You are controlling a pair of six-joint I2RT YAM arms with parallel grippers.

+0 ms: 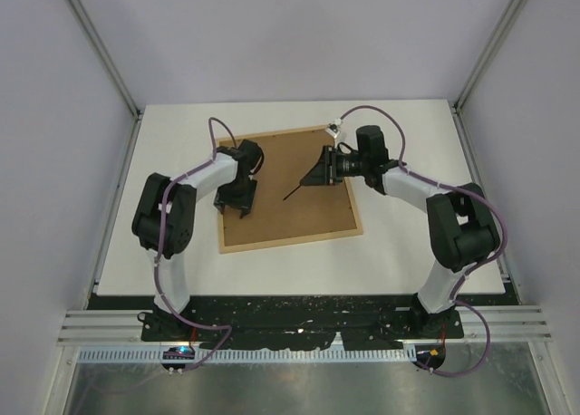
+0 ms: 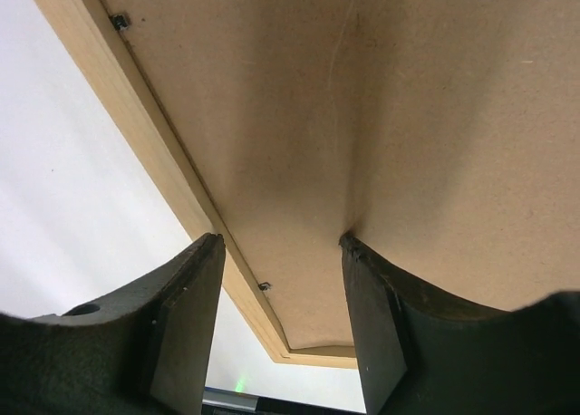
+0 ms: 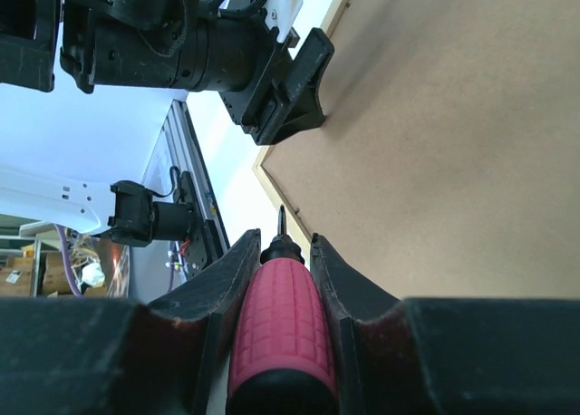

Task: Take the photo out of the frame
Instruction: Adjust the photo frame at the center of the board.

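Bright, even light from above; pictures mostly sharp.
Soft shadows lie on the white table (image 1: 408, 252); the left wrist view shows a dim band down the back of the frame (image 2: 299, 161).

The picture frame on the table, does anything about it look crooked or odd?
The frame lies face down, brown back up, and sits turned at an angle to the table edges rather than square. The right gripper grips a red-handled screwdriver over it. Nothing looks damaged or spilled.
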